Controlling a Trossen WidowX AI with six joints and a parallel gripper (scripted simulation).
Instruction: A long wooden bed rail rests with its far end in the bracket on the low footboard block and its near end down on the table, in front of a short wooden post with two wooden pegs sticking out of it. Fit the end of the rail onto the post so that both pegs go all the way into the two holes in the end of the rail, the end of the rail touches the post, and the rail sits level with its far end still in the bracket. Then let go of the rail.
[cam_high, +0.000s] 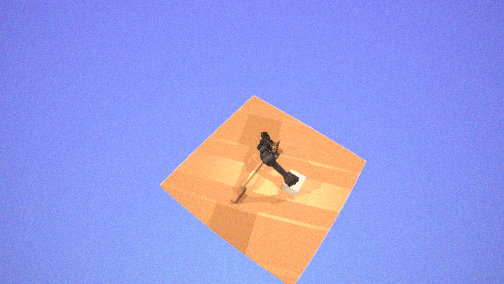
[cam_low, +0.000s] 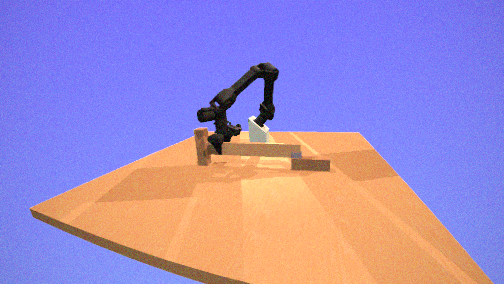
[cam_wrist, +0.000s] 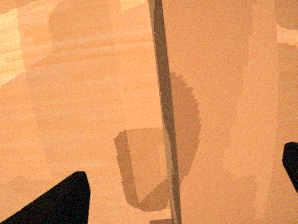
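Observation:
The long wooden rail (cam_low: 260, 149) (cam_high: 251, 179) lies about level, and its far end rests at the bracket (cam_low: 296, 155) on the low footboard block (cam_low: 311, 164) (cam_high: 239, 195). The short wooden post (cam_low: 201, 146) stands upright at the rail's near end. My gripper (cam_low: 219, 139) (cam_high: 268, 146) (cam_wrist: 182, 163) is open around the rail's near end, right beside the post. It hides the joint and the pegs, so I cannot tell whether the rail touches the post. In the wrist view the rail (cam_wrist: 161, 63) runs as a thin dark line between my two spread black fingers.
The arm's white base (cam_low: 258, 131) (cam_high: 293, 182) stands behind the rail. The wooden table (cam_low: 280, 225) (cam_high: 280, 240) ends in sharp edges on all sides, with blue void beyond.

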